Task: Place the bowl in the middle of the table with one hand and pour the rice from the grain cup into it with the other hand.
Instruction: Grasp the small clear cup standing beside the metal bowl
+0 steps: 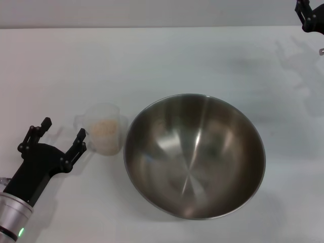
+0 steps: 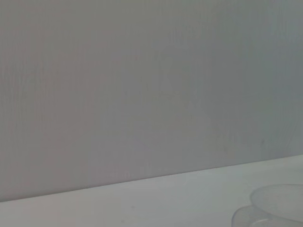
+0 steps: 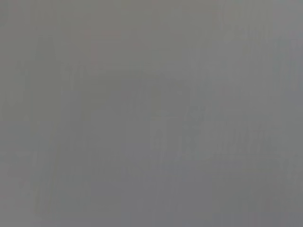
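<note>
Bowl [image 1: 195, 157]: steel, on the table [image 1: 152, 61], centre-right of frame, holding nothing. Grain cup [image 1: 104, 129]: clear plastic, holding rice [image 1: 105, 127], just beside the bowl's left rim. Left gripper [image 1: 64, 129]: lower left, fingers spread and released, just left of the cup. Right gripper [image 1: 310, 15]: upper right corner, finger state not discernible.

Grey wall up top, white tabletop [image 2: 156, 201] below; grain cup [image 2: 274, 208] rim just showing at frame edge.
</note>
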`<state>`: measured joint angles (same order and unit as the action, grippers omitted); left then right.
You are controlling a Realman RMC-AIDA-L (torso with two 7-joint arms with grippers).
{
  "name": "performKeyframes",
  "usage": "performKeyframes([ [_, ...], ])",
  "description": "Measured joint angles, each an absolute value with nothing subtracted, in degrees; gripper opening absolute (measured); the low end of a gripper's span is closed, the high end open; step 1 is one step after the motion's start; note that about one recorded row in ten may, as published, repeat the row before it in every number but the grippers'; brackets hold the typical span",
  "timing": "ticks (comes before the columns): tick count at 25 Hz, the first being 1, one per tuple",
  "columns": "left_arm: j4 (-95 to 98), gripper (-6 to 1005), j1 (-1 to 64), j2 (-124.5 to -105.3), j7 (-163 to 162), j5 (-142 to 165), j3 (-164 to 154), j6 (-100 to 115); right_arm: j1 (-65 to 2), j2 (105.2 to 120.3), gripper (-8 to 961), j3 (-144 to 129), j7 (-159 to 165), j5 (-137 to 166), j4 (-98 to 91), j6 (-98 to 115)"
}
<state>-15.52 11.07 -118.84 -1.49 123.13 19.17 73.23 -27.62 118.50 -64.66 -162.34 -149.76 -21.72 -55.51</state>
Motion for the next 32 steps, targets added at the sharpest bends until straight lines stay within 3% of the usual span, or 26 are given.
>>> performKeyframes([
  [27, -14.84, 827, 14.32, -118.83, -1.40, 123.13, 22.58, 69.43, -28.17, 118.64, 453, -64.66, -162.33, -149.85, -21.52, -55.06],
  [32, -15.11, 751, 14.40, -118.89, -1.41, 123.19, 22.59, 69.43, -28.28, 118.66, 453, -64.66, -162.37, -149.84, -21.41, -55.01],
])
